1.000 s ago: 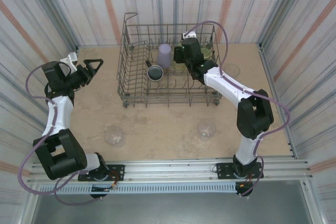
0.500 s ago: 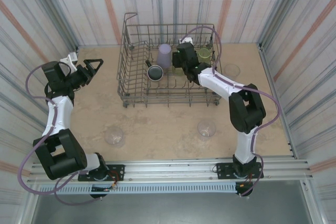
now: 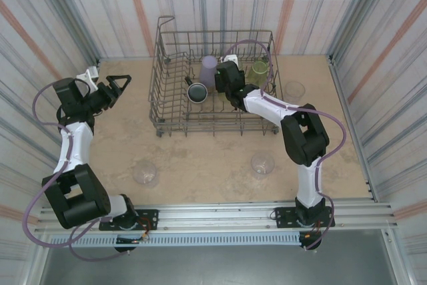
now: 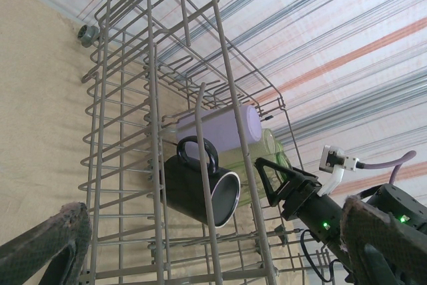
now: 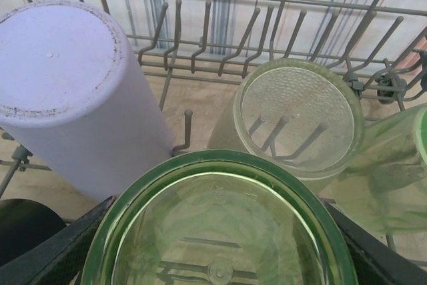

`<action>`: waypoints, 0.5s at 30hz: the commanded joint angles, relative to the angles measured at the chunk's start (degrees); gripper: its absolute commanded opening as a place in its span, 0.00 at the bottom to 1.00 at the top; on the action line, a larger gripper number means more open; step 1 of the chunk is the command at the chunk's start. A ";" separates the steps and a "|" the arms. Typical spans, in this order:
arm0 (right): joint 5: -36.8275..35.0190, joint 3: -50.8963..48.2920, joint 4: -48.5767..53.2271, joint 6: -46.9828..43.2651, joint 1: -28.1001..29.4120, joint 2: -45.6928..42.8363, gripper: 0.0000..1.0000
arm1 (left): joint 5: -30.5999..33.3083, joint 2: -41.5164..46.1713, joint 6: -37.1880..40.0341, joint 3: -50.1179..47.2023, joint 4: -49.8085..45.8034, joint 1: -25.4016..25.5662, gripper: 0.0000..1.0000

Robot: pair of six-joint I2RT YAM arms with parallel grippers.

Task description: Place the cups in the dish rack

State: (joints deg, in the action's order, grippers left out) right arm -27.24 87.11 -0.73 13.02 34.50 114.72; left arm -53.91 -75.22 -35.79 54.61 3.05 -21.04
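currently the right gripper is inside the dish rack, toward the middle rear. its jaws pinch a translucent green cup, with a black finger against each side of the wall and one round end of the cup facing the wrist lens. whether the cup rests on the wires or hangs just above them, cannot tell.

- lavender cup: in the rack, just beside the held cup on its left in the wrist view, closed base toward the lens.
- paler yellow-green cup: behind the held cup, dimpled base showing, tines visible through it.
- further green cup: at the right edge of the wrist view, close against the paler one. touching or not, cannot tell.
- black mug: in the rack, tilted, left of the right gripper and just beside the lavender cup.

the left gripper is outside the rack, off its left side over the table. its jaws are spread wide and hold nothing. its wrist view looks through the rack's side wires at the mug, the lavender cup and the right gripper.

outside the rack, on the table:
- a clear cup at near left.
- a second clear cup at near right.
- a third clear cup just right of the rack.

all three are well apart from each other.
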 commanded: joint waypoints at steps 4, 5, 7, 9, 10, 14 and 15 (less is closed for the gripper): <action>-1.34 1.31 2.50 2.24 0.12 0.17 0.86 | -0.75 -0.53 -0.03 0.40 0.99 -0.07 0.99; -1.33 1.26 2.98 2.64 0.07 -0.15 0.88 | -0.82 -0.46 -0.06 0.40 1.08 -0.06 0.99; -1.30 1.31 4.15 3.44 0.13 -0.93 0.93 | -0.79 -0.48 -0.23 0.41 1.17 -0.07 0.99; -0.86 1.22 5.13 4.24 0.13 -1.85 0.96 | -0.85 -0.50 -0.25 0.41 1.26 -0.07 0.99; -0.64 1.24 5.75 4.61 0.14 -2.24 0.97 | -0.83 -0.52 -0.33 0.38 1.26 -0.08 0.99; 0.33 1.22 8.02 6.17 0.13 -4.17 0.99 | -0.85 -0.46 -0.47 0.43 1.26 -0.14 0.99; 0.59 1.29 8.72 6.55 0.04 -4.81 0.99 | -0.88 -0.41 -0.47 0.40 1.23 -0.18 0.99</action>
State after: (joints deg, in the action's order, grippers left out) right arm -26.98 87.09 4.99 17.08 34.50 113.93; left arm -53.91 -75.22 -36.01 54.61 3.20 -21.04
